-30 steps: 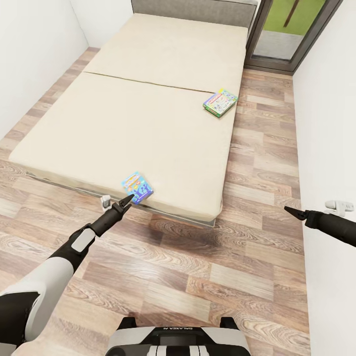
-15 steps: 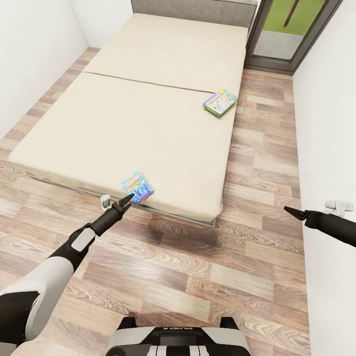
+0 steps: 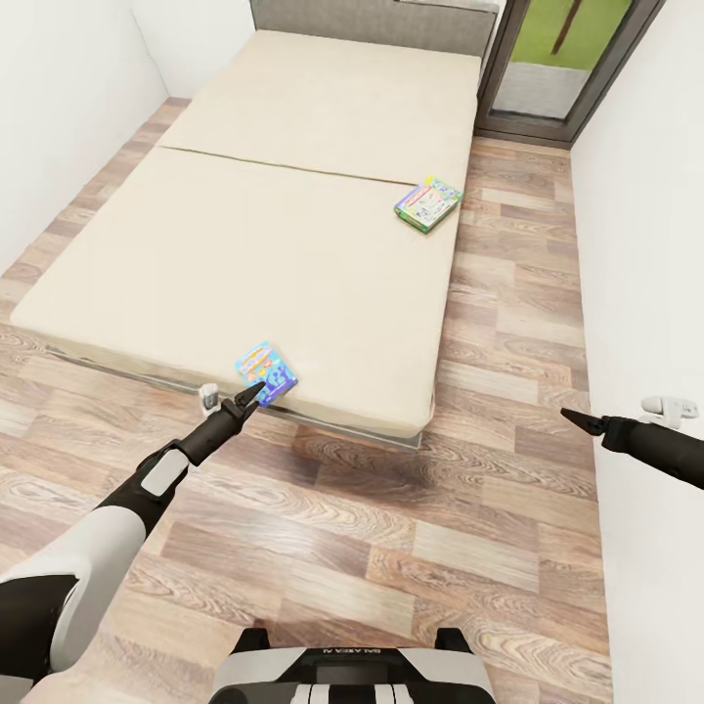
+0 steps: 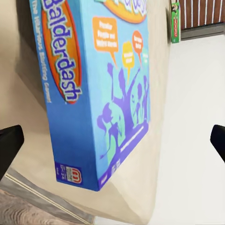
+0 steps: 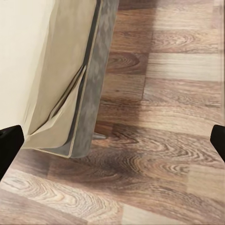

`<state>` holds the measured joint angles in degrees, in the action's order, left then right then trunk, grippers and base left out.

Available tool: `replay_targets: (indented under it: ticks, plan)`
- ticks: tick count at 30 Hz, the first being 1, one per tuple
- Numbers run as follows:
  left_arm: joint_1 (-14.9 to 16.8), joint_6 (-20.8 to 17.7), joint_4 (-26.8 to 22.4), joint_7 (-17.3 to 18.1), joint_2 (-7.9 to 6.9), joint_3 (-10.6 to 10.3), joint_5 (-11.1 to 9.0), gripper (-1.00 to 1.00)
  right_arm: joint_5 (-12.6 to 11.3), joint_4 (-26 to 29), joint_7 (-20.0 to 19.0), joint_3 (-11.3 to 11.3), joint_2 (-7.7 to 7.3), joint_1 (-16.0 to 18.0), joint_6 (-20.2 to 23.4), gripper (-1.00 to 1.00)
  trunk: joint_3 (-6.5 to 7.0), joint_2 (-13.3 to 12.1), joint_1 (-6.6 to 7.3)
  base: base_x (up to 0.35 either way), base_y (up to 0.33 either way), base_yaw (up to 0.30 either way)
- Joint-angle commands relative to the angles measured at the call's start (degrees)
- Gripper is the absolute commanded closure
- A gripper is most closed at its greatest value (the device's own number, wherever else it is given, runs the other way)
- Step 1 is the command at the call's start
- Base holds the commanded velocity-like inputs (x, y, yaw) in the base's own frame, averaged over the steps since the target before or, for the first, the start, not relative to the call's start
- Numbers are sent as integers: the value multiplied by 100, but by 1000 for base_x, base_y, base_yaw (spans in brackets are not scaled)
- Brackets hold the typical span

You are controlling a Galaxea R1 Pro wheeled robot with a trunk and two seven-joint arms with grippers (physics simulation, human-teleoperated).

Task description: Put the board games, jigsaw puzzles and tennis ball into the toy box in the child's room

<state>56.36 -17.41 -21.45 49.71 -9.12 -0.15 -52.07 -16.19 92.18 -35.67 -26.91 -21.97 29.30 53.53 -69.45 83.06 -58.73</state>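
Note:
A mostly blue board game (image 3: 266, 371) lies flat on the beige bed (image 3: 244, 244), close to its near edge. My left gripper (image 3: 249, 396) hovers just in front of that box at the mattress edge. In the left wrist view the blue box (image 4: 93, 93) reads "Balderdash", and the fingertips (image 4: 9, 145) stand wide apart on either side of it, open and not touching it. A white-green board game (image 3: 428, 202) lies near the bed's right edge, further back. My right gripper (image 3: 572, 418) hangs open over the floor to the right, its fingertips (image 5: 9, 143) spread with nothing between them.
Wood-plank floor (image 3: 469, 489) runs in front of the bed and along its right side. White walls (image 3: 645, 196) close in on both sides. A dark-framed window (image 3: 548, 59) stands at the back right beside the grey headboard (image 3: 372, 20). The bed's grey frame corner (image 5: 89, 117) is near the right gripper.
The whole head view has shifted slightly, so the camera has moved a little. Both arms and both game boxes keep their places.

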Motion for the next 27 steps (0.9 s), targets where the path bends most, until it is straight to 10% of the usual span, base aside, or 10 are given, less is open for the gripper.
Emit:
replay_targets:
  ticks: [1,27]
  plan:
    - [1,-59,1,12,-2,-2,-41,-100,12,1,-29,-6,1,5,31,-100,2,2,0,0,0,-120]
    - [6,-47,1,12,-7,-2,-38,-100,18,1,-28,-15,42,5,35,-100,30,2,0,0,0,-32]
